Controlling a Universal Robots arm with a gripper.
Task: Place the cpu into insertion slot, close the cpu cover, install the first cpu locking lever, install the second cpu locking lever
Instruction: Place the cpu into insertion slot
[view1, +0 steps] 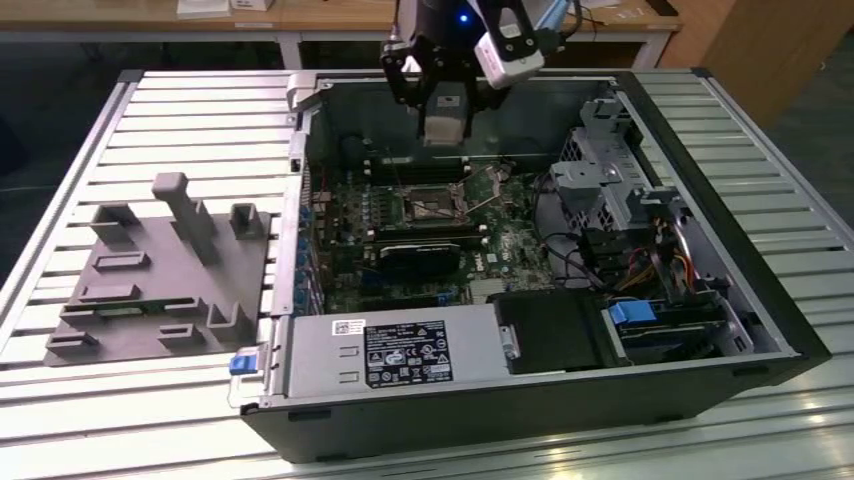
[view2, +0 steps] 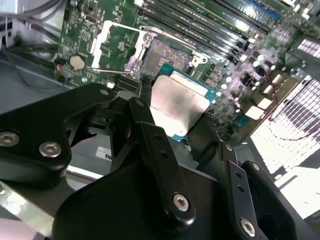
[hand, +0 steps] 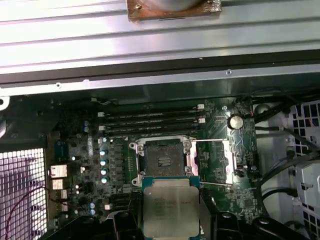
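"Slatted metal table (view1: 174, 110), open computer case (view1: 561, 410) lying on it. Where's the gripper (view1: 445, 135)?"
"Over the motherboard, fingers clamped on the cpu (hand: 170, 207) by its edges."
"And the insertion slot (hand: 162, 161)?"
"Just ahead of the fingertips, uncovered. The cpu cover (hand: 228, 165) lies flipped open beside it, with memory slots (hand: 150, 120) beyond."

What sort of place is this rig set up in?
Probably a lab or workshop test bench: an open computer case lies on a slatted metal table, a grey moulded fixture sits beside it, and wooden desks stand behind.
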